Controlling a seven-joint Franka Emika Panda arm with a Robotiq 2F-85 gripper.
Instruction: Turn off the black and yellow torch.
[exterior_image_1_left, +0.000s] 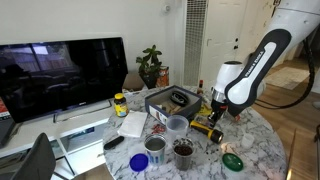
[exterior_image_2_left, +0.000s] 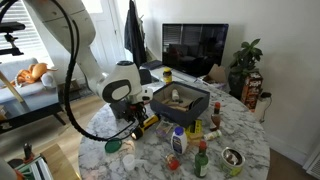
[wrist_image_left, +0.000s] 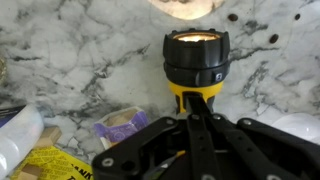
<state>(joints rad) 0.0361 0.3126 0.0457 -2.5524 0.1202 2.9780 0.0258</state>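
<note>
The black and yellow torch (wrist_image_left: 196, 58) lies on the marble table, its black head pointing away from me and its lens glowing. A bright spot of light falls on the marble beyond it. My gripper (wrist_image_left: 192, 100) is shut, with its joined fingertips down on the yellow body just behind the head. In both exterior views the torch (exterior_image_1_left: 208, 128) (exterior_image_2_left: 147, 123) lies near the black bin under the gripper (exterior_image_1_left: 214, 113) (exterior_image_2_left: 135, 120).
A black bin (exterior_image_1_left: 170, 100) of items stands mid-table. Next to it are a clear cup (exterior_image_1_left: 177, 125), two tins (exterior_image_1_left: 156, 146) (exterior_image_1_left: 184, 150) and a green lid (exterior_image_1_left: 233, 160). A yellow-lidded jar (exterior_image_1_left: 120, 103) stands near the TV (exterior_image_1_left: 60, 75). Bottles (exterior_image_2_left: 178, 140) crowd the table's other side.
</note>
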